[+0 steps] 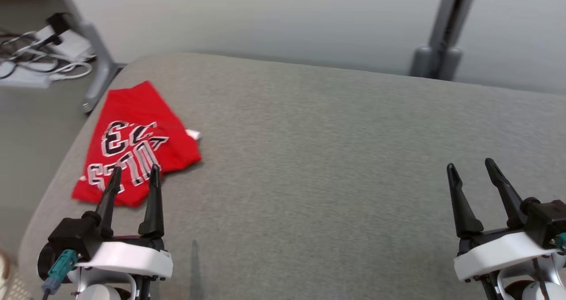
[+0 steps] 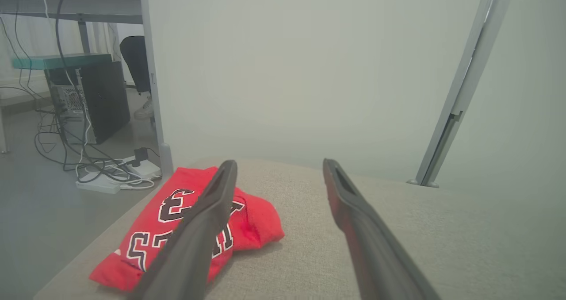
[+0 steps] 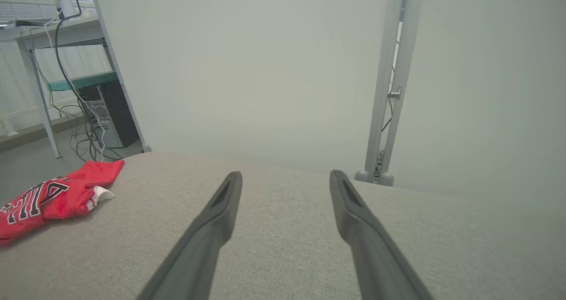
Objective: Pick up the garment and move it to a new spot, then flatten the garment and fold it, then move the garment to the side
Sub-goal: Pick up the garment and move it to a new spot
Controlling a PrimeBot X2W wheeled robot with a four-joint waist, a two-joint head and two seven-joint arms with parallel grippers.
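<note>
At the far-left corner of the grey padded table [image 1: 331, 158] you've got the red garment [image 1: 132, 114]. It's a jersey with black-and-white lettering, lying as a compact, roughly rectangular bundle close to the left edge. A white tag [image 1: 193, 134] pokes out on its right side.

The left gripper [image 1: 135, 169] has its jaws spread wide with nothing between them. From the head view its fingertips overlap the bundle's near edge. The left wrist view puts the cloth ahead and to the left of the gripper's line, with one finger crossing the print, so the cloth isn't between the fingers. You can't tell whether that finger touches the fabric.

The right gripper [image 1: 470, 163] is well apart from the garment, over bare table on the right. Its jaws are equally wide and empty.

The bundle looks folded and parked at the side, so even with both arms on the move this reads as the task being close to done. You can't rule out a start with a pre-bundled shirt.

If a pick is due, use the left arm, since it's nearest. Shift it left so the cloth sits between the fingers.

The risk is the edge. A shove could slide the bundle off towards the power strip and cables [image 1: 40, 65] on the floor.
</note>
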